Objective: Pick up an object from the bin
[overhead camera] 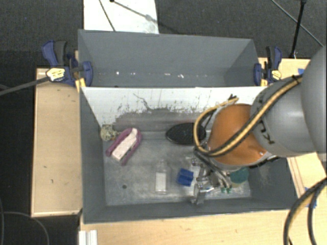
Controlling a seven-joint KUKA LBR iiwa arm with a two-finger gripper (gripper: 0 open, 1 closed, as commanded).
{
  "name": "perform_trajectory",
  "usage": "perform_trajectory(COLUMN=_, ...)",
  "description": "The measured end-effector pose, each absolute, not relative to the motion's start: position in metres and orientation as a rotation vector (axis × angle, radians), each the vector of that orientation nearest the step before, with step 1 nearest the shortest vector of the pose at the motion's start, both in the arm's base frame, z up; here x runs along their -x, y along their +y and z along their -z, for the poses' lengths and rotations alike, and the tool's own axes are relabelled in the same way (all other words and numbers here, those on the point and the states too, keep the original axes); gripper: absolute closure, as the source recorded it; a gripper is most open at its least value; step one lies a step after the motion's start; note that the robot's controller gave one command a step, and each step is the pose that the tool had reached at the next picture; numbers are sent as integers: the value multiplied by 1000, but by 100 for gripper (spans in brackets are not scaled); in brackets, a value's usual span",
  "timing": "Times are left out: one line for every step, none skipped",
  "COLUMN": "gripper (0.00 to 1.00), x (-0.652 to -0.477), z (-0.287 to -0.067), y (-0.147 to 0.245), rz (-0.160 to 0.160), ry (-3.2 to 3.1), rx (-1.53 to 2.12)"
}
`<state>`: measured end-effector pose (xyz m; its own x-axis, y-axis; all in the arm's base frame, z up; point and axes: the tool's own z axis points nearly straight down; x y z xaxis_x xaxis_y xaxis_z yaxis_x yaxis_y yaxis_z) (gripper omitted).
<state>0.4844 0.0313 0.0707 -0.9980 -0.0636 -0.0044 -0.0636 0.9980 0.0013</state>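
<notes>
Blue block lay by the bin's front edge, just beside the gripper. Nothing appeared lifted yet. Whether the gripper was open or closed was unclear.

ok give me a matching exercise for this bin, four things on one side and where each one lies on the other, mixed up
Things:
1. pink block
2. black oval thing
3. blue block
4. clear small piece

Places:
a. front of the floor, in the middle
b. left side of the bin
c. just left of the tool
d. at the back, in the middle

Pairs: 1-b, 2-d, 3-c, 4-a
</notes>
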Motion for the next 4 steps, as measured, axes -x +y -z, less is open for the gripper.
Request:
perform_trajectory(gripper=100, x=-484, z=-70, y=30, rz=-2, ry=3136, rx=97)
perform_trajectory(gripper=0, x=-485, z=-70, y=30, rz=-2, ry=3135, rx=96)
perform_trajectory(gripper=0, x=-480, z=-72, y=50, rz=1, ry=3116, rx=307)
perform_trajectory(gripper=100, x=-477, z=-70, y=50, rz=-1, ry=3124, rx=306)
